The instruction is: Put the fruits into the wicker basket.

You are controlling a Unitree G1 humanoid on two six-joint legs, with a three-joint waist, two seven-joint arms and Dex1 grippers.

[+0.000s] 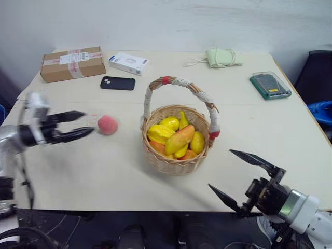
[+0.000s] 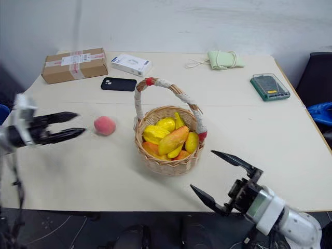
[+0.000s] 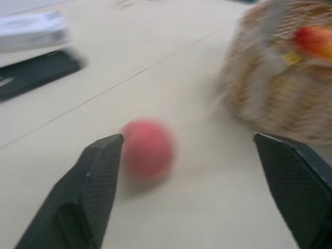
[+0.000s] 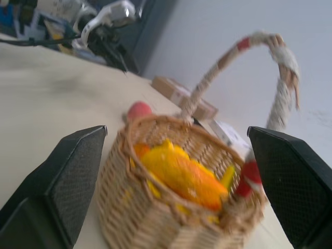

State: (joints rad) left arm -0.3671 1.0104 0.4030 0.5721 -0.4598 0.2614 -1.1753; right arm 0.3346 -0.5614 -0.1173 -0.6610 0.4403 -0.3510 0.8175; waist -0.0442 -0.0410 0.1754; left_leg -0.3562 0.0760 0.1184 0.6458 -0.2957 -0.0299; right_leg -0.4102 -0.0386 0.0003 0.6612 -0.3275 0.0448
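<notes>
The wicker basket (image 1: pixel 178 139) sits in the middle of the pale counter (image 1: pixel 104 171). Its tall handle (image 1: pixel 179 83) is wrapped in white cloth with red ends. Inside lie yellow fruits, and on top of them rests the long mango (image 1: pixel 179 139), yellow turning orange-red.

The round pink peach (image 1: pixel 107 125) lies on the counter, just left of the basket and not touching it.

The left gripper (image 1: pixel 83 124) is at the left side, pointing right at the peach. Its jaws are wide and hold nothing. Its tips are just beside the peach. In the left wrist view the peach (image 3: pixel 148 149) sits close to one black finger (image 3: pixel 93 181), and I cannot tell if they touch.

The right gripper (image 1: pixel 231 174) is near the front edge of the counter, to the right of the basket. Its jaws are wide too and hold nothing. In the right wrist view the basket (image 4: pixel 171 207) sits between its two fingers, farther off.

At the far side of the counter lie a cardboard box (image 1: pixel 72 63), a white box (image 1: pixel 128 63), a black phone (image 1: pixel 118 83), a pale green pouch (image 1: pixel 222 57) with a cord, and a green case (image 1: pixel 270 85).
</notes>
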